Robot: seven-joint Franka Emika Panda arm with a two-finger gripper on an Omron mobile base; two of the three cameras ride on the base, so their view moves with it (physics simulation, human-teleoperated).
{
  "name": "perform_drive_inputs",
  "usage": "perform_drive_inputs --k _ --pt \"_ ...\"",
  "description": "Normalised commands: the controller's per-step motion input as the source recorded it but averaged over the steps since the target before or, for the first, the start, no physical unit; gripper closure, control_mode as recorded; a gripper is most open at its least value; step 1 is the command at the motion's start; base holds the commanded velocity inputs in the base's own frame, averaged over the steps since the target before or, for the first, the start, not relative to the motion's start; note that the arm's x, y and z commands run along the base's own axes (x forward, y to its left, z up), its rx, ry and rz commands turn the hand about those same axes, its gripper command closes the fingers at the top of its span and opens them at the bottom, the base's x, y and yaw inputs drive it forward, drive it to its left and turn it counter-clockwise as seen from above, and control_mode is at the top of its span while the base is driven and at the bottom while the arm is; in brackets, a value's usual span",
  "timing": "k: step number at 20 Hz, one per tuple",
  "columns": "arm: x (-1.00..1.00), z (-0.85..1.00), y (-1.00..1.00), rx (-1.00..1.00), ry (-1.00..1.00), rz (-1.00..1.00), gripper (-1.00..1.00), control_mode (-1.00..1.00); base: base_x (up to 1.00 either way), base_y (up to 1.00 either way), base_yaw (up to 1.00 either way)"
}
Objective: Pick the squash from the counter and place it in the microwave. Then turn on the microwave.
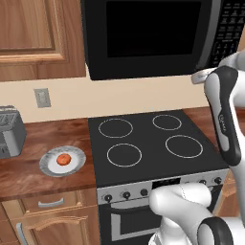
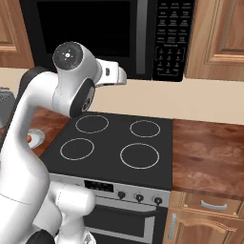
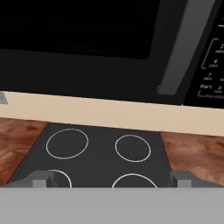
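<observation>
Clearly the reach for the squash is not yet begun. Nearest, at the bottom of the hand view, the end effector (image 3: 111, 179) stands wide and holds nothing, aimed over the stovetop (image 3: 98, 153). The squash (image 1: 63, 159) sits on a plate (image 1: 48, 165) on the worktop (image 1: 28, 177), at the left base view's middle left. Farthest, the microwave (image 1: 143, 33) appears shut, so opening its door probably comes before loading.

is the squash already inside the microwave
No, the squash sits on the plate on the counter, left of the stovetop, while the microwave door is shut.
</observation>
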Motion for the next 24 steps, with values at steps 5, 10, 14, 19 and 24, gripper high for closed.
perform_drive_inputs --k 5,10,14,19,24 --pt "0.07 0.25 -0.25 0.0 0.0 -0.03 -1.0 -1.0 0.0 0.0 0.0" --pt "0.13 0.21 -0.2 -0.02 -0.05 -0.07 -1.0 -1.0 0.0 0.0 0.0" --pt "0.19 0.17 -0.14 -0.06 -0.01 -0.09 -1.0 -1.0 0.0 0.0 0.0" --pt "0.16 0.14 -0.17 -0.06 -0.11 -0.05 -1.0 -1.0 0.0 0.0 0.0" --pt "0.22 0.09 -0.11 -0.01 -0.06 -0.02 -1.0 -1.0 0.0 0.0 0.0"
